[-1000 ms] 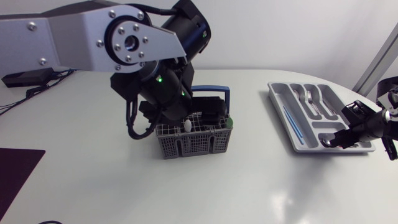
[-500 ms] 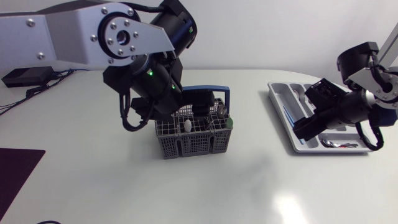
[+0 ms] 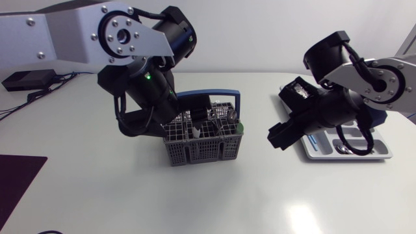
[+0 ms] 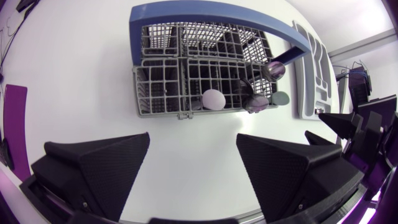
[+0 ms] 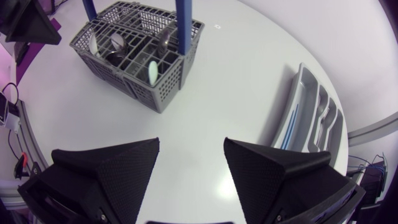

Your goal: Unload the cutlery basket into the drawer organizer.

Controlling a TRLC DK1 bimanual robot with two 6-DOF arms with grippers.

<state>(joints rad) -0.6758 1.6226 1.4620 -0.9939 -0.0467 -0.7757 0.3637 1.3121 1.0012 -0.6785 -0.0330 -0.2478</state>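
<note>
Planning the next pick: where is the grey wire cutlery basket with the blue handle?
Head view: the grey wire cutlery basket sits left of centre beside the left gripper, the grey drawer organizer tray far to its right.

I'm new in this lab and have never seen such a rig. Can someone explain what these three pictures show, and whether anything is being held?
It is a robot with two arms at a white table. The head view looks down from a fixed camera above. In it the left arm comes in from one side and the right arm from the other. The other two pictures come from small cameras on the wrists. The two black wedges at each one's lower edge are that arm's own fingers.

On the table stand a grey cutlery basket with a blue handle and spoons in it, and a grey drawer organizer holding some cutlery.

The left gripper hangs close by the basket. The right gripper hangs between basket and organizer. Both are open and hold nothing.
</note>
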